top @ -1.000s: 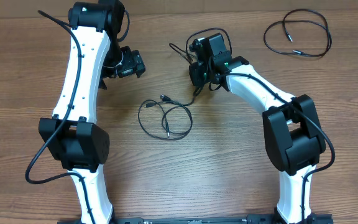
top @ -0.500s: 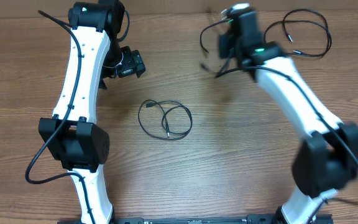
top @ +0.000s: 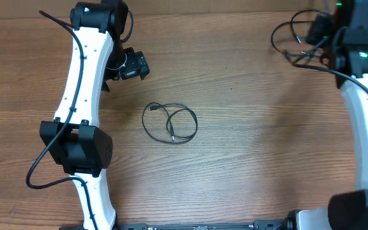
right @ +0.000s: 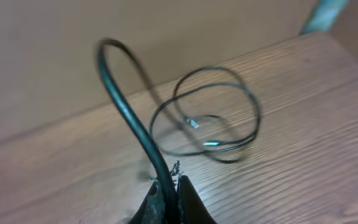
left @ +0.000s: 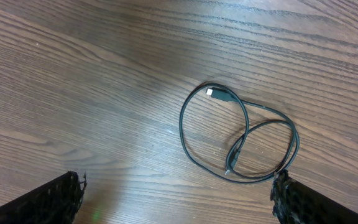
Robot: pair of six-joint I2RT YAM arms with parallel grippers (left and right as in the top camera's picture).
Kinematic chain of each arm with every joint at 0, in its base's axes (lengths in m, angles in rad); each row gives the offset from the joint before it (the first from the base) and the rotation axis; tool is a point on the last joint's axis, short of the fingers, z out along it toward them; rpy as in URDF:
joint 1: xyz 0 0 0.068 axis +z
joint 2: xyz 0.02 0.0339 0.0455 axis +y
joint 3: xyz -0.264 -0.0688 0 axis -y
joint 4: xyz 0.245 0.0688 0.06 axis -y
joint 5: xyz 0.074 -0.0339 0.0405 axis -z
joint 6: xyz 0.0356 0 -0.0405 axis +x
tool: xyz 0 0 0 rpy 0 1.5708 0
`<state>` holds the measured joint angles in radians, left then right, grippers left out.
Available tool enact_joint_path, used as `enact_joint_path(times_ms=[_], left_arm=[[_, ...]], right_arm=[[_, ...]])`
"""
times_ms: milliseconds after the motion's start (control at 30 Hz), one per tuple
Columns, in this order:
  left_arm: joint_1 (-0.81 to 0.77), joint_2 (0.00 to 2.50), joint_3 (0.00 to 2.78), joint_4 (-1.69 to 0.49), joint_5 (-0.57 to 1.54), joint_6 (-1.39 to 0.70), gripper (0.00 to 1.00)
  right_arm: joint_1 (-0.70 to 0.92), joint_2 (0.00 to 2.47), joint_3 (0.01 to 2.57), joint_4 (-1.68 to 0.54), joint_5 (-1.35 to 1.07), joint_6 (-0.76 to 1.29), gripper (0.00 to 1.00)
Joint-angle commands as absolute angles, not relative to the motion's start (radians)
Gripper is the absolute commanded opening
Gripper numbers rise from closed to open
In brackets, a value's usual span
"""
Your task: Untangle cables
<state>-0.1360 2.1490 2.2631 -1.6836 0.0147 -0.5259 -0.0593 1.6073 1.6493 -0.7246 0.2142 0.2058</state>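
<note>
Wooden tabletop [top: 248,147], two arms. We judge separation to be in hand. The right gripper [right: 166,186], clamped on a black cable [right: 129,106], holds it far right of the looped cable [top: 170,122], over a third cable [right: 216,118]. The next move calls for releasing it clear of that one. The left gripper [left: 176,186], jaws apart, hangs near the loop. The loop's long axis runs side to side, and its inner plug points toward the tabletop's near edge.

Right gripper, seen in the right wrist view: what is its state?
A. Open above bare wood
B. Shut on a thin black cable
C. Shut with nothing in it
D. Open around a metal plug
B: the right gripper is pinched shut on a thin black cable, which arcs up out of it.
</note>
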Motion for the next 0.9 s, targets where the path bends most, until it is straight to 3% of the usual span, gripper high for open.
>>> enact_joint_path(times_ms=[0, 367, 700, 867], left_arm=[[-0.138, 2.159, 2.258, -1.686, 0.019, -0.55, 1.0], [-0.139, 2.159, 2.258, -1.685, 0.019, -0.55, 1.0], [-0.139, 2.159, 2.258, -1.686, 0.019, -0.55, 0.99], [-0.139, 2.159, 2.258, -1.685, 0.019, -0.55, 1.0]], right_arm=[[-0.089, 1.527, 1.67, -0.717, 0.22, 0.244, 0.04], [-0.234, 1.509, 1.669, -0.769, 0.34, 0.424, 0.04], [-0.327, 1.557, 1.659, -0.764, 0.257, 0.423, 0.04], [-0.327, 1.615, 1.647, -0.771, 0.346, 0.423, 0.04]])
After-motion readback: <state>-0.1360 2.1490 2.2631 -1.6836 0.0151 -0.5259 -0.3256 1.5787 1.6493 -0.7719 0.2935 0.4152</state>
